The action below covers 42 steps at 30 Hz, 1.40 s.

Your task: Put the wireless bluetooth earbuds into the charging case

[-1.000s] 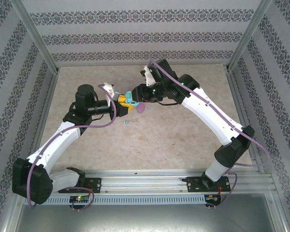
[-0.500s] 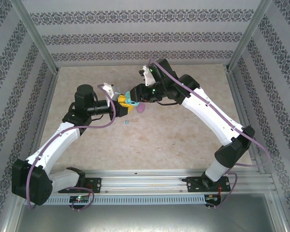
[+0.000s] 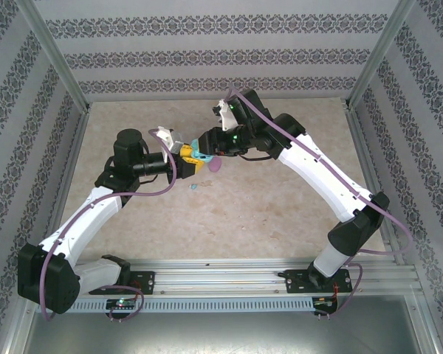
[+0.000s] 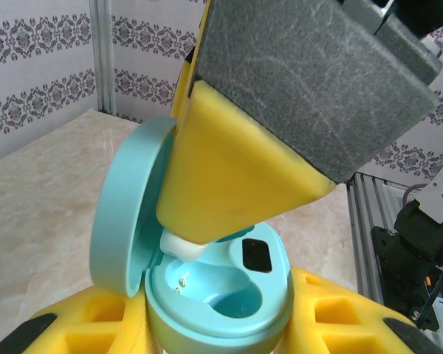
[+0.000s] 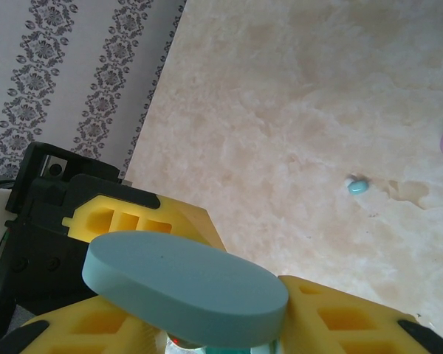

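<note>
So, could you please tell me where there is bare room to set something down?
Bare: the table between left arm, right arm and rail, and its far right corner. Crowded: around the blue case, pink case and loose blue earbud.

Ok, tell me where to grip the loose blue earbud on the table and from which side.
Come straight down from above and pinch the blue earbud across its narrower width. It lies low on the table, a tiny oval pebble with bare surface around it, so a sideways approach would likely scrape the tabletop.
</note>
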### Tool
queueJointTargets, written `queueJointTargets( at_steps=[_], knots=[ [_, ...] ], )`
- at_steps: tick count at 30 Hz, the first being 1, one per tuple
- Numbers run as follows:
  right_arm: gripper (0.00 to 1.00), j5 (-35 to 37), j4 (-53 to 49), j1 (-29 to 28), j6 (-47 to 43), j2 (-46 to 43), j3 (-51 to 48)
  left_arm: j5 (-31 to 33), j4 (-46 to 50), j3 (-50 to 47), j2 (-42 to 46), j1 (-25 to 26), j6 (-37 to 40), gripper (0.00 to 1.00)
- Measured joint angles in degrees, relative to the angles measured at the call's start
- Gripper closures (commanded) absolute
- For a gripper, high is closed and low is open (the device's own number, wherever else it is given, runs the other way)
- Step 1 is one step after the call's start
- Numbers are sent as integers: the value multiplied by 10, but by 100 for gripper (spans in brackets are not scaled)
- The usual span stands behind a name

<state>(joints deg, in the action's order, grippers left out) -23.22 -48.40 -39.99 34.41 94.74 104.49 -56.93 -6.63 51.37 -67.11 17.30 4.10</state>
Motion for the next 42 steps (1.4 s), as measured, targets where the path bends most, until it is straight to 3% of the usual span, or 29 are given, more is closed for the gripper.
queueJointTargets(
  at_steps=[28, 42],
  knots=[
    [65, 30, -50, -8, -7, 0, 38, -4, -15, 0, 0, 0, 0, 94],
    [61, 44, -47, -12, -6, -19, 38, 9, -10, 0, 0, 0, 2, 94]
  ],
)
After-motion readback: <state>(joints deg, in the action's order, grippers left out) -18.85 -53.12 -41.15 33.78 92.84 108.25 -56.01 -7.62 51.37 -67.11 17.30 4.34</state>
